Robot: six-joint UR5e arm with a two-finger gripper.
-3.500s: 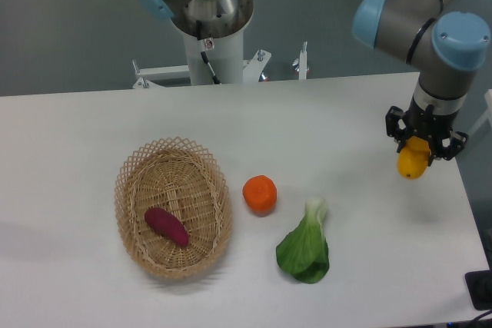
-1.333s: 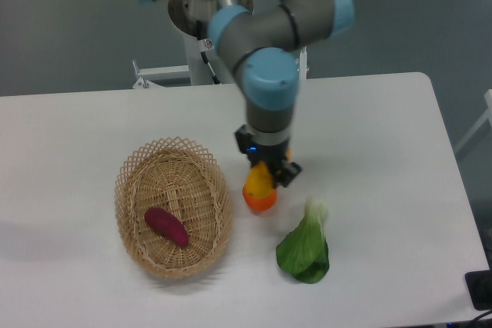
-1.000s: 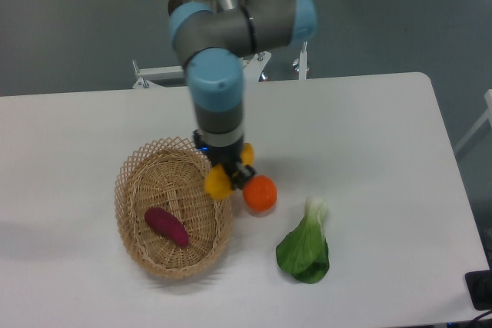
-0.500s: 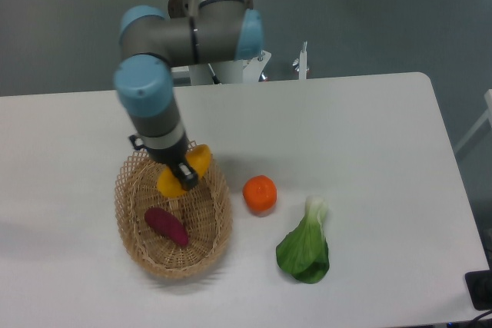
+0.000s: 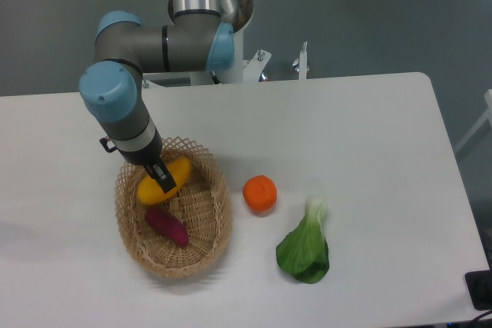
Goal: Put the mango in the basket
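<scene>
There is only the one fixed camera view, looking down on the white bench (image 5: 361, 128). The gripper (image 5: 159, 176) hangs over the upper left part of the basket (image 5: 219, 224), its fingers (image 5: 164, 181) opening to release the mango (image 5: 163, 180), which lies tilted with its right end higher, inside the basket's outline and just above the sweet potato (image 5: 166, 226). Whether the mango already touches the wicker floor cannot be told from this angle. The sweet potato rests on the basket's bottom, close below the mango but apart from it.

Compared with half a second ago, the arm (image 5: 123, 105) has swung further left: the blue-capped wrist then sat nearer the basket's top rim, and the mango was over the rim's upper middle; now both are shifted left and slightly lower, deeper within the basket's oval. Three and a half seconds ago the mango was carried at the far right edge of the bench, well apart from the basket.

The other things have stayed where they were. The round orange fruit (image 5: 260, 193) sits on the bench just right of the basket, not touching it. The leafy green vegetable (image 5: 306, 245) lies further right and lower, its pale stem end pointing up toward the orange fruit.
</scene>
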